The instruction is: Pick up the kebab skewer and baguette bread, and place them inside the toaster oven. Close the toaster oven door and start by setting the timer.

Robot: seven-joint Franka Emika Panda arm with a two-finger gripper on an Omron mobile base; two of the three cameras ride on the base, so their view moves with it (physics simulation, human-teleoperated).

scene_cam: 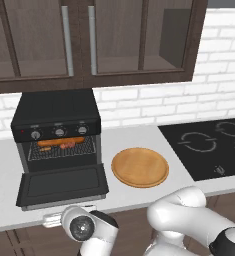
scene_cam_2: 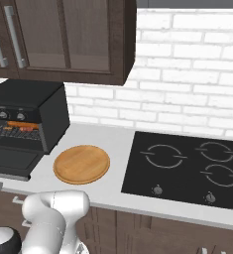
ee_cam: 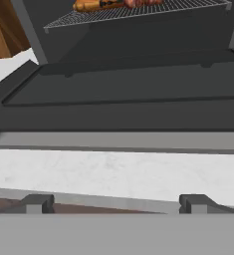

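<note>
The baguette bread [scene_cam: 55, 142] and the kebab skewer [scene_cam: 67, 145] already lie on the wire rack [scene_cam: 62, 149] inside the toaster oven [scene_cam: 56, 131], the bread across the back of the rack and the skewer just in front of it, perhaps touching; the picture is too small to be sure. The toaster oven door [scene_cam: 62, 185] is folded down flat and reaches toward the front edge of the counter [scene_cam: 4, 175]. The wooden plate [scene_cam: 140, 166] stands to the right of the oven.

The gripper [ee_cam: 116, 204] has its jaws spread wide and holds nothing. It sits low, in front of the counter edge, facing the front lip of the door.

I judge that closing the door comes next. The risk is that a finger pushes on the lip from above instead of from under it, so the door stays down. A fast lift could also make the door hit the rack and shake the food. Afterwards the timer knob [scene_cam: 35, 134] needs a centered grip, or the fingers slip.
</note>
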